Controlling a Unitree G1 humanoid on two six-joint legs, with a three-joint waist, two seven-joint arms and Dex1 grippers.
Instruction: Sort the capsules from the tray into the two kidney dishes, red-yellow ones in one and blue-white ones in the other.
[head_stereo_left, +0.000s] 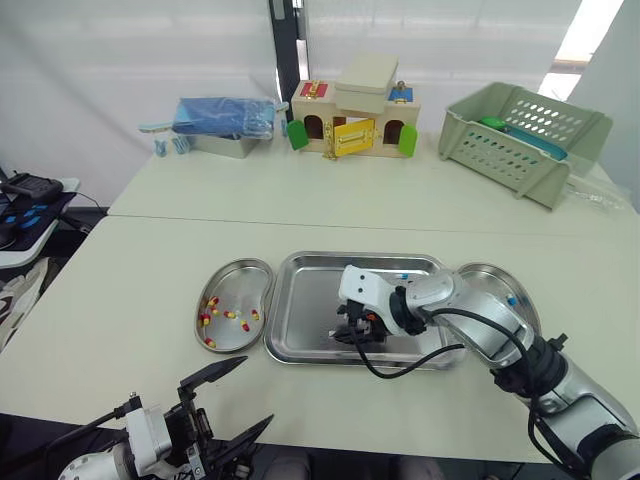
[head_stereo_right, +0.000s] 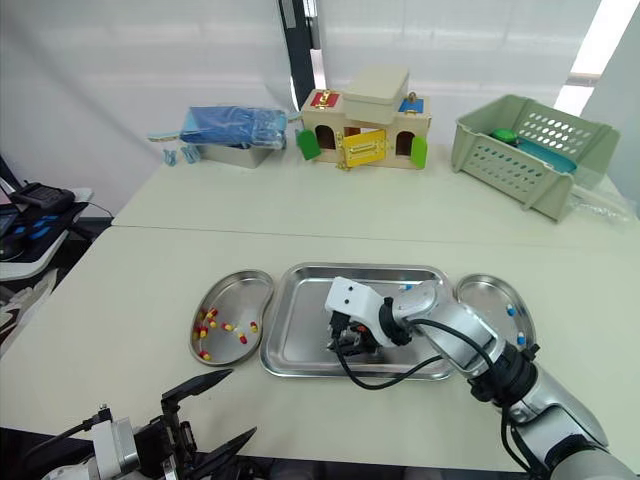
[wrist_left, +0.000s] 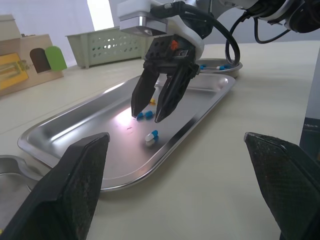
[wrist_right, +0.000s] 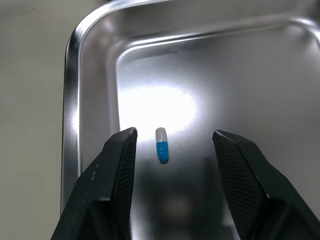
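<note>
Right pincer (wrist_right: 173, 135) is hovering spread over the tray (head_stereo_left: 305, 300), its fingers straddling a blue-white capsule (wrist_right: 161, 145) lying near the tray's near middle. Lowering straight and closing gently is looking wisest, stopping the capsule skidding on steel, before carrying it to the right kidney dish (head_stereo_left: 492, 280). Left pincer (head_stereo_left: 255, 390) is hanging spread, near left. No writing is showing legibly.

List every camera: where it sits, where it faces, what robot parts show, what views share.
Eye views: on the head, facing forward and down over the table; both arms show.
Left wrist view: low near the table edge, facing the right claw over the tray; own left claw shows.
Right wrist view: above the tray, facing down at a blue-white capsule between its open fingers.
Shared: every view shows the tray.
</note>
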